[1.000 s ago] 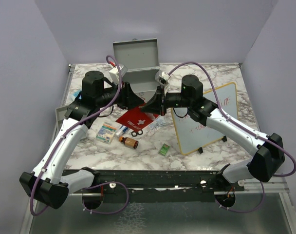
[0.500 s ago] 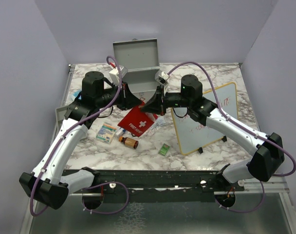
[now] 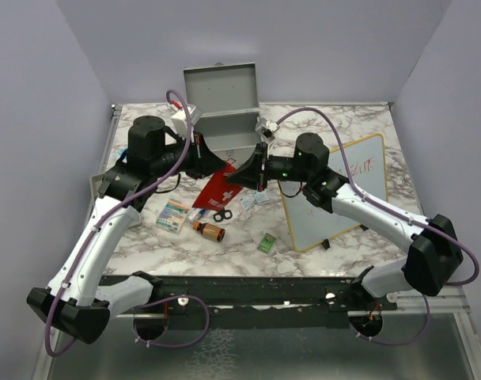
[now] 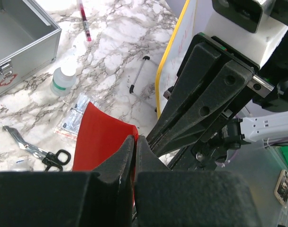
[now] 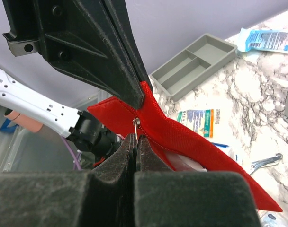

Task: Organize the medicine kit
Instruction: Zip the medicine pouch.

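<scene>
Held up: red zippered fabric first-aid pouch point(image 3: 217, 190), pinched by left gripper point(image 4: 134, 142) and right gripper point(image 5: 135, 138) at once, off the marble tabletop point(image 3: 248, 245), just in front of the open grey metal medicine kit point(image 3: 222, 91). Step looks like unzipping; next, right gripper drags the zipper while left gripper anchors.

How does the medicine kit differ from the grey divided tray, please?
The medicine kit is a deep box with a hinged lid, standing open; the divided tray is shallow and lidless. The kit has a front latch; the tray is split into compartments. Both are grey and rectangular.
</scene>
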You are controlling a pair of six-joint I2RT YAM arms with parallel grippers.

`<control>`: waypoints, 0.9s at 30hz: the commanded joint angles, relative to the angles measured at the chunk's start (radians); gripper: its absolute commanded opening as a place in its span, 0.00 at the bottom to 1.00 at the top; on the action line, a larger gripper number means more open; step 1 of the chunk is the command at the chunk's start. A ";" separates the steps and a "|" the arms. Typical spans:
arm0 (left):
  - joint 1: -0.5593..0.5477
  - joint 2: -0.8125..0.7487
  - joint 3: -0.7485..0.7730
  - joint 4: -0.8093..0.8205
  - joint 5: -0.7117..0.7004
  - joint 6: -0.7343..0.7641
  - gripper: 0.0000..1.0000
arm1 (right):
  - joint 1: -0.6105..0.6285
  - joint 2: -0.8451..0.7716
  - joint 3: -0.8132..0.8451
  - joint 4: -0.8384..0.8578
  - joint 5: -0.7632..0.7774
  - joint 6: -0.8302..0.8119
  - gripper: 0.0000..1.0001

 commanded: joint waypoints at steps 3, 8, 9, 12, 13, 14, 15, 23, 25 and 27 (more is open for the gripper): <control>0.005 -0.043 0.088 0.060 -0.068 -0.056 0.00 | 0.001 -0.020 -0.032 -0.010 0.088 0.039 0.01; 0.007 -0.048 0.094 0.050 -0.077 -0.052 0.00 | -0.001 -0.017 -0.026 -0.049 0.138 0.022 0.01; 0.007 -0.051 0.098 0.045 -0.083 -0.046 0.00 | -0.001 -0.017 -0.026 -0.058 0.151 0.019 0.00; 0.008 -0.059 0.113 0.025 -0.109 -0.011 0.00 | -0.005 -0.027 -0.029 -0.068 0.177 0.016 0.01; 0.008 -0.064 0.115 0.023 -0.119 -0.002 0.00 | -0.007 -0.029 -0.030 -0.066 0.179 0.017 0.00; 0.008 -0.068 0.118 0.022 -0.131 0.005 0.00 | -0.008 -0.030 -0.030 -0.067 0.178 0.018 0.00; 0.008 -0.070 0.122 0.021 -0.139 0.008 0.00 | -0.010 -0.029 -0.028 -0.070 0.178 0.018 0.00; 0.010 -0.066 0.135 0.023 -0.168 -0.010 0.00 | -0.012 -0.009 0.004 -0.100 0.171 -0.007 0.00; 0.010 -0.068 0.119 0.031 -0.177 -0.010 0.00 | -0.012 -0.006 0.019 -0.086 0.134 -0.012 0.00; 0.010 -0.071 0.098 0.040 -0.169 -0.001 0.13 | -0.012 -0.005 0.036 -0.064 0.103 -0.011 0.01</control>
